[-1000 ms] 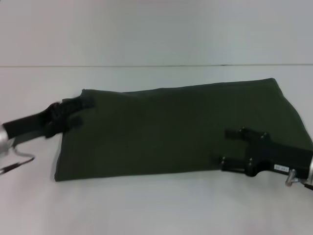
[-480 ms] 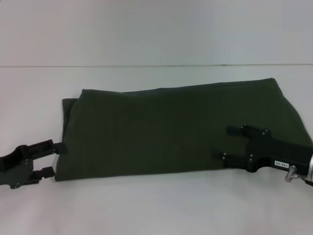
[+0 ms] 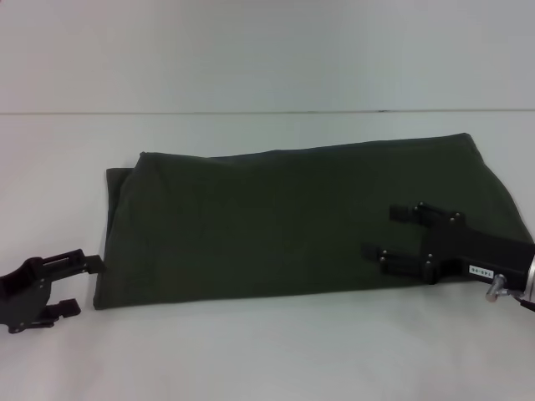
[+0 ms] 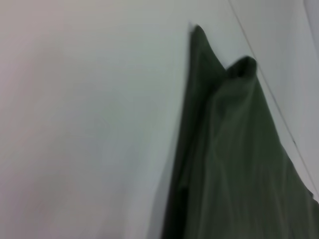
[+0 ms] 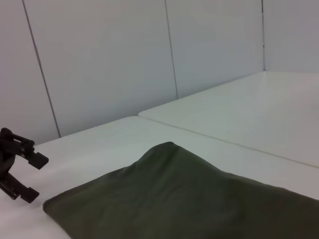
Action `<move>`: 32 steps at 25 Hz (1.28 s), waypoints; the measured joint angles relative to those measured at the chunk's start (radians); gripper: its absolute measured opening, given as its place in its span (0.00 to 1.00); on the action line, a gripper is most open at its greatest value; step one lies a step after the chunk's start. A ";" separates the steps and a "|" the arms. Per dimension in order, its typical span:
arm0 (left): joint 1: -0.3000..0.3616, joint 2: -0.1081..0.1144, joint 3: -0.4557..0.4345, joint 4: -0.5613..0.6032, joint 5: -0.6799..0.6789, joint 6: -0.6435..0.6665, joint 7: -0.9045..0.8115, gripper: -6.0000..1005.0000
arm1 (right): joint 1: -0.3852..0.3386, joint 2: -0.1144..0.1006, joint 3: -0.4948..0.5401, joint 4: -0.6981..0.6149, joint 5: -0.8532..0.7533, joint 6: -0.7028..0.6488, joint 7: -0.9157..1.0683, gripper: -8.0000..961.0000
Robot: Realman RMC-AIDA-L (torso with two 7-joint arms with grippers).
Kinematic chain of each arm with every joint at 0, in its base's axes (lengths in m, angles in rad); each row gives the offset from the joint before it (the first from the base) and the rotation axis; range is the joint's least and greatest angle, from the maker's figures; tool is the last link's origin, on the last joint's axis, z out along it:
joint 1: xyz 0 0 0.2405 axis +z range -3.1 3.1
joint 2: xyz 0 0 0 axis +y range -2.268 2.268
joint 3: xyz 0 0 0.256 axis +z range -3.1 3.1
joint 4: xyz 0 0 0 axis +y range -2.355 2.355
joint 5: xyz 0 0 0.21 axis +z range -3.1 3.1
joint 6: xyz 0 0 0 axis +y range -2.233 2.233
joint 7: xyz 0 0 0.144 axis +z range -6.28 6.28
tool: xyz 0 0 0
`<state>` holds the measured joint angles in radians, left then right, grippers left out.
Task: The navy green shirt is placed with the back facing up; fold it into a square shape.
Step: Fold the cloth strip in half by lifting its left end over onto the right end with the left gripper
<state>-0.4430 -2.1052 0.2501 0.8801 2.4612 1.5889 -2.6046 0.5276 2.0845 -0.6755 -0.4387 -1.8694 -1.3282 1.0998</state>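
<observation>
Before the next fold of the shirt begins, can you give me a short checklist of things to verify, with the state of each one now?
1. Navy green shirt lies flat as a long folded band on the white table: ok.
2. Folded square shape reached: not ok, the band is much wider than deep.
3. Left gripper empty, jaws open, off the shirt's near left corner: ok.
4. Right gripper over the shirt's right part, jaws open: ok.
5. Right jaws touching the fabric: cannot tell.
6. Left end layers aligned: not ok, a lower layer sticks out.
</observation>
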 joint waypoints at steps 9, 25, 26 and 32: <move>-0.027 0.012 0.001 -0.054 0.030 -0.045 -0.042 0.92 | 0.000 0.000 0.003 0.000 0.000 0.001 0.000 0.95; -0.076 0.029 0.002 -0.095 0.075 -0.056 -0.082 0.92 | -0.002 0.001 0.004 0.000 -0.001 0.011 0.000 0.95; -0.079 0.030 0.003 -0.101 0.075 -0.058 -0.083 0.92 | -0.003 0.001 0.004 0.001 -0.001 0.013 0.000 0.95; -0.092 0.030 0.028 -0.131 0.074 -0.086 -0.084 0.92 | 0.000 0.002 0.004 0.004 -0.001 0.015 0.000 0.95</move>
<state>-0.5348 -2.0750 0.2777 0.7491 2.5352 1.5032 -2.6885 0.5274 2.0861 -0.6719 -0.4350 -1.8700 -1.3136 1.0998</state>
